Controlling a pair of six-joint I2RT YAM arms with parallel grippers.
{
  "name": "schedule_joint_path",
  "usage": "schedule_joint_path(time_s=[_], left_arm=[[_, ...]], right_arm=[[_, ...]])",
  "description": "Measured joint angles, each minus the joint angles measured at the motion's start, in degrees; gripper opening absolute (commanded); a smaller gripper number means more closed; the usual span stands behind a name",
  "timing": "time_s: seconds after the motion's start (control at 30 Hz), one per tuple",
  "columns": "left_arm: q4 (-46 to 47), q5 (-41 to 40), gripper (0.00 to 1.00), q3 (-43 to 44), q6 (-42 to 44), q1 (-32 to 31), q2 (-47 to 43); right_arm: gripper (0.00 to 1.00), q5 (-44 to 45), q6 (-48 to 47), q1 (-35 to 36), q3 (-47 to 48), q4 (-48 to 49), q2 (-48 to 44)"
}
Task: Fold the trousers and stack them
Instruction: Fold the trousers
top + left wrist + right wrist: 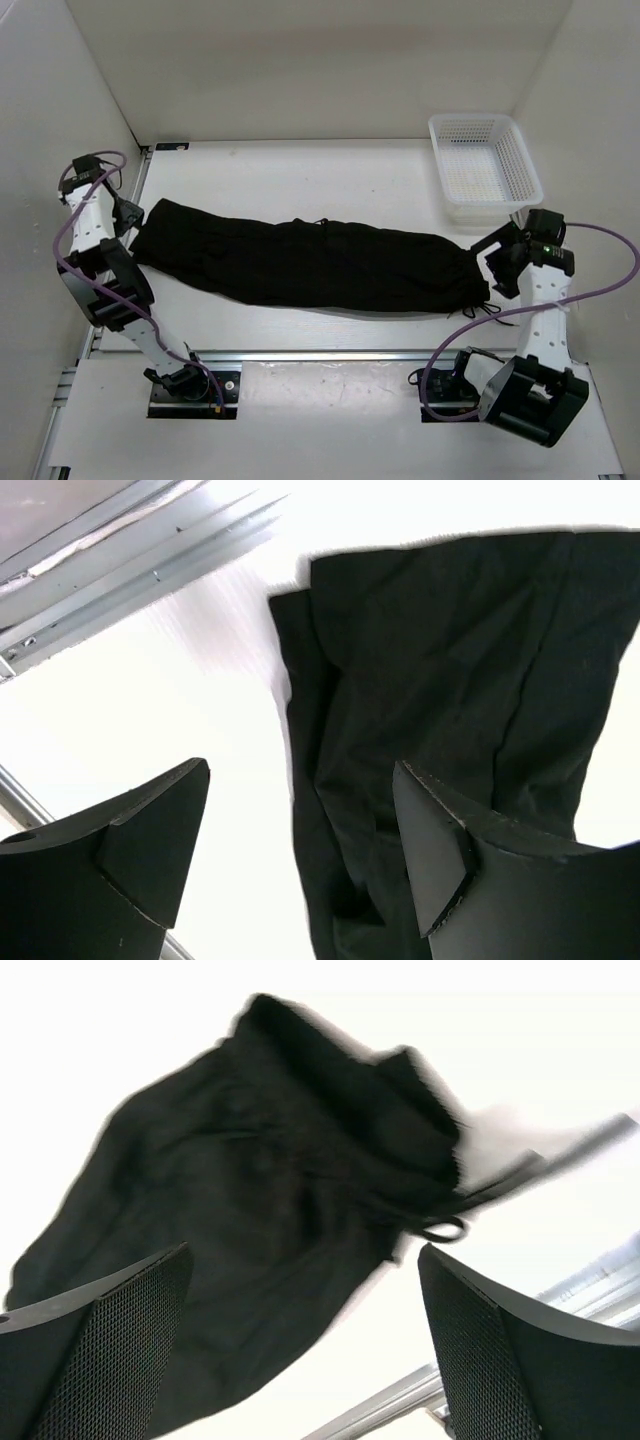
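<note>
The black trousers lie stretched flat across the table, folded lengthwise, leg ends at the left and waist with its thin drawstring at the right. My left gripper is open and empty, just beside the leg ends. In the left wrist view the leg hems lie below my open gripper. My right gripper is open and empty, just right of the waist. In the right wrist view the bunched waist and a drawstring loop lie ahead of my open gripper.
A white mesh basket stands at the back right, behind my right arm. A metal rail runs along the near table edge, and another rail runs along the left side. White walls close the left, back and right.
</note>
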Motion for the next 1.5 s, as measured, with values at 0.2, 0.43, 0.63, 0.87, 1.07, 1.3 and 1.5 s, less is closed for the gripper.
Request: schedule_joint_path(time_s=[0.2, 0.43, 0.63, 0.87, 1.07, 1.3, 1.5], left_arm=[[1.2, 2.4, 0.79, 0.0, -0.7, 1.6, 5.7], [3.9, 4.6, 0.78, -1.8, -2.0, 0.2, 11.9], [5.9, 6.5, 0.81, -2.0, -3.2, -0.3, 15.0], [7.3, 8.0, 0.54, -2.9, -6.0, -0.3, 17.4], [7.8, 7.9, 0.1, -3.0, -7.0, -0.9, 17.1], [6.0, 2.1, 0.1, -2.5, -4.4, -5.6, 10.6], [3.7, -6.1, 0.1, -0.2, -1.9, -20.0, -5.7]], right_arm=[[0.97, -7.0, -4.8, 0.0, 6.2, 1.5, 5.0], [0.97, -9.8, -6.9, 0.0, 7.8, 1.5, 6.0], [0.97, -10.3, -7.2, 0.0, 7.8, 1.5, 5.9], [0.97, -10.3, -7.2, 0.0, 7.8, 1.2, 5.2], [0.97, -10.3, -7.2, 0.0, 7.8, 1.1, 4.5], [0.97, -10.3, -7.1, 0.0, 7.8, 1.1, 4.4], [0.97, -10.4, -7.0, 0.0, 7.8, 1.1, 3.2]])
